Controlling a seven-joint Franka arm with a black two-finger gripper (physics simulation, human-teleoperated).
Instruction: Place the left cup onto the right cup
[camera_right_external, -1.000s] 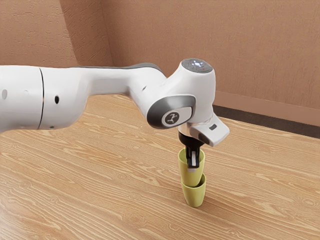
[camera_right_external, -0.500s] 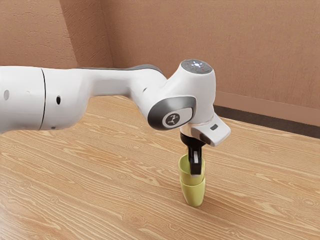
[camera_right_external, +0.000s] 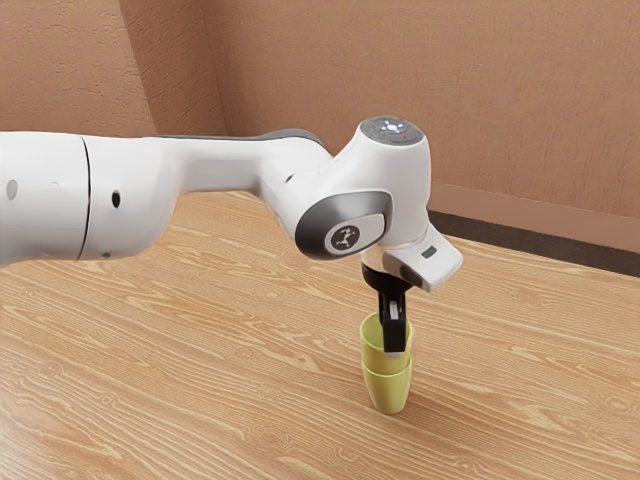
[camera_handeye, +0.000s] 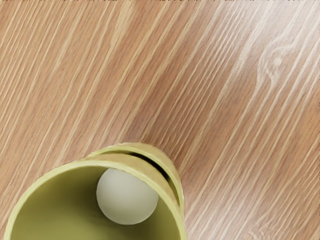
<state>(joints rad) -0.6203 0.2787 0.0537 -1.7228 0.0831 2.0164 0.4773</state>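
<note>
While the white arm (camera_right_external: 200, 190) is reaching in from the exterior view's upper left, the black two-finger gripper (camera_right_external: 394, 334) is pointing straight down and pinching the rim wall of the upper yellow-green plastic cup (camera_right_external: 372, 340). Its jaws are sitting narrow, apparently one inside the mouth and one outside, on the side toward the exterior view's right. That cup is hanging directly beneath the hand, upright, and is sitting nested partly in the lower yellow-green plastic cup (camera_right_external: 387, 390), with much of its wall showing above the lower rim. In the wrist view the held cup's mouth (camera_handeye: 60, 210) is opening right under the camera, a pale round floor (camera_handeye: 127, 196) is showing inside, and a sliver of the lower cup's rim (camera_handeye: 161, 159) is peeking out past one side — so the two upright axes are looking close to lined up. Both cups are standing on the light wooden tabletop (camera_right_external: 200, 380), well in from its far edge. Since the stack is lying straight below the tool, the coming move is likely turning on a clean release and a straight vertical retreat, without dragging that rim sideways.
</note>
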